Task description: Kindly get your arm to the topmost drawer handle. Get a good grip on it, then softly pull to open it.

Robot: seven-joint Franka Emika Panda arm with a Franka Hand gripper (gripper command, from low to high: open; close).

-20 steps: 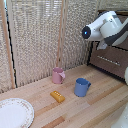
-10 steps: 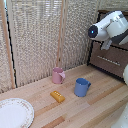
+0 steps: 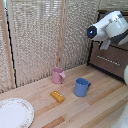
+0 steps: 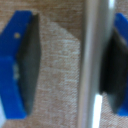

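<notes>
In the exterior view the arm fills the upper right of the frame, its dark blue cap facing the camera and its far end pressed up against the dark brown drawer unit at the right edge. The topmost drawer handle cannot be made out there, since the arm's own body covers the top drawer front; only a lower silver bar shows, running roughly level across the front below. The wrist view settles the matter: the topmost drawer handle appears as a blurred silver bar crossing that picture from edge to edge, sitting between the two blue fingers of the gripper. The jaws stand apart, closing, with nothing clamped. The bar is not centred in the gap: it lies hard against, or just beside, the dark pad of one finger, while the other pad is well apart from it with bare brown wood showing between. The bar's long axis runs square across the line along which the fingers would close, which suits a grasp. My reading is that reaching is essentially finished and the fingers are already closing, with the farther finger doing most of the travel. The pink mug, blue mug, orange block and plate on the wooden table lie lower left, clear of this.
</notes>
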